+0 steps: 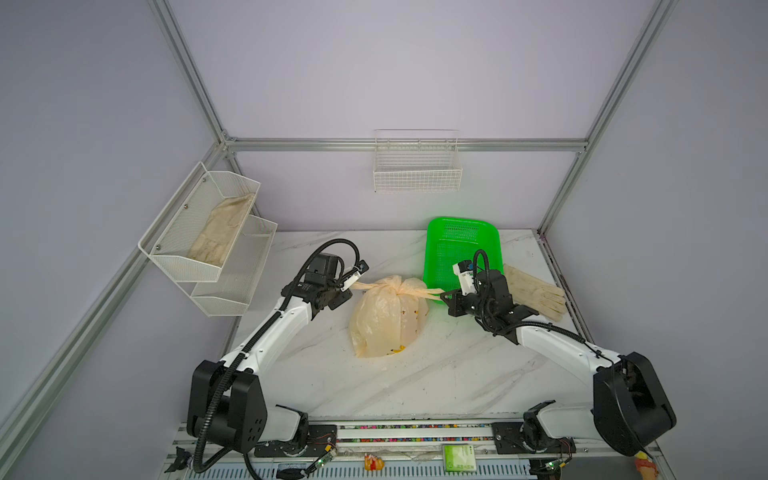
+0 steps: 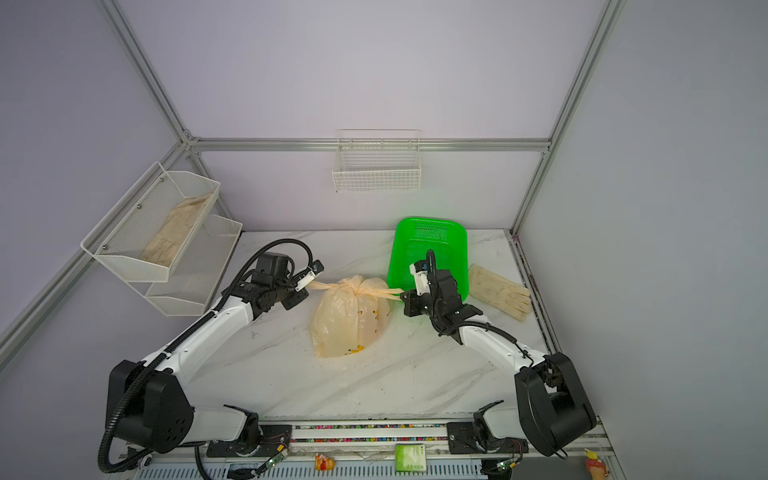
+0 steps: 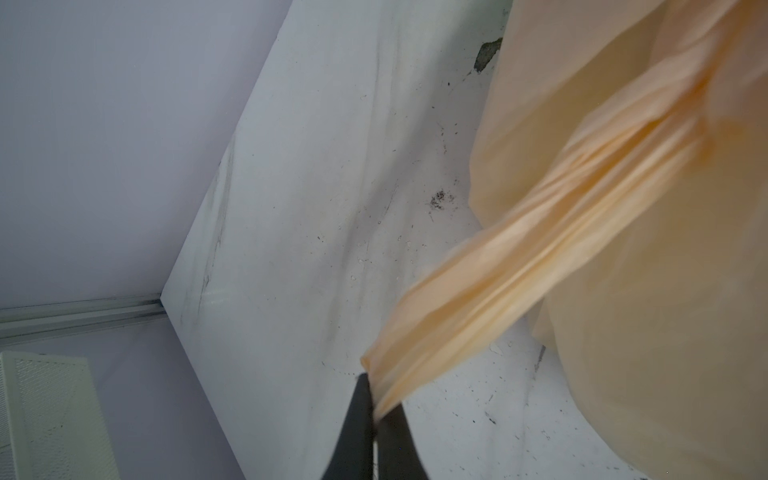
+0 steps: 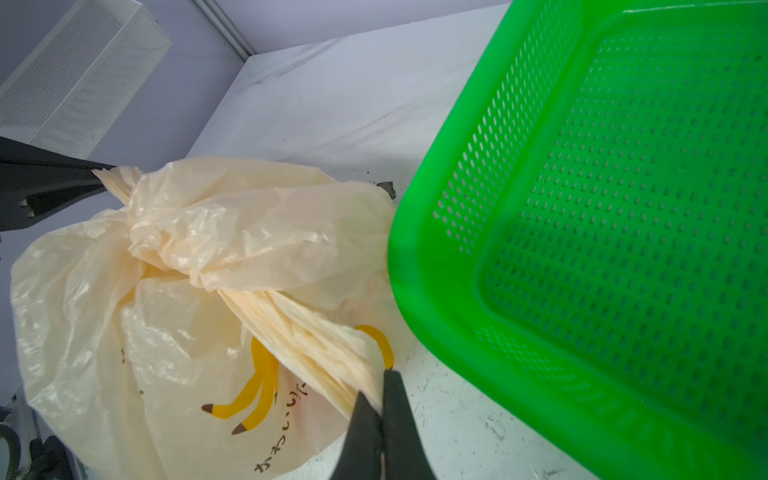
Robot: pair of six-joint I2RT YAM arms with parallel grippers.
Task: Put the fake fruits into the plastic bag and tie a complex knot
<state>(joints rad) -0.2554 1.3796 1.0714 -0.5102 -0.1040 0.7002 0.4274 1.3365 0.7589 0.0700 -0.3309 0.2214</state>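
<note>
The plastic bag (image 1: 384, 328) (image 2: 347, 328) lies in the middle of the marble table, peach and crinkly, with banana prints (image 4: 253, 390). Its handle loops are twisted into the knot (image 1: 400, 291) (image 4: 203, 278) at the top. One strap end runs out to each side, pulled taut. My left gripper (image 1: 352, 286) (image 3: 376, 401) is shut on the left strap (image 3: 532, 257). My right gripper (image 1: 441, 296) (image 4: 380, 395) is shut on the right strap (image 4: 316, 340). The fake fruits are hidden inside the bag; the yellow patch (image 1: 397, 350) at its lower edge is a printed banana.
A bright green mesh basket (image 1: 457, 245) (image 4: 623, 208) stands tilted just behind my right gripper. A beige cloth glove (image 1: 536, 293) lies at the right edge. A white mesh shelf (image 1: 208, 237) hangs on the left wall and a wire basket (image 1: 417, 166) on the back wall.
</note>
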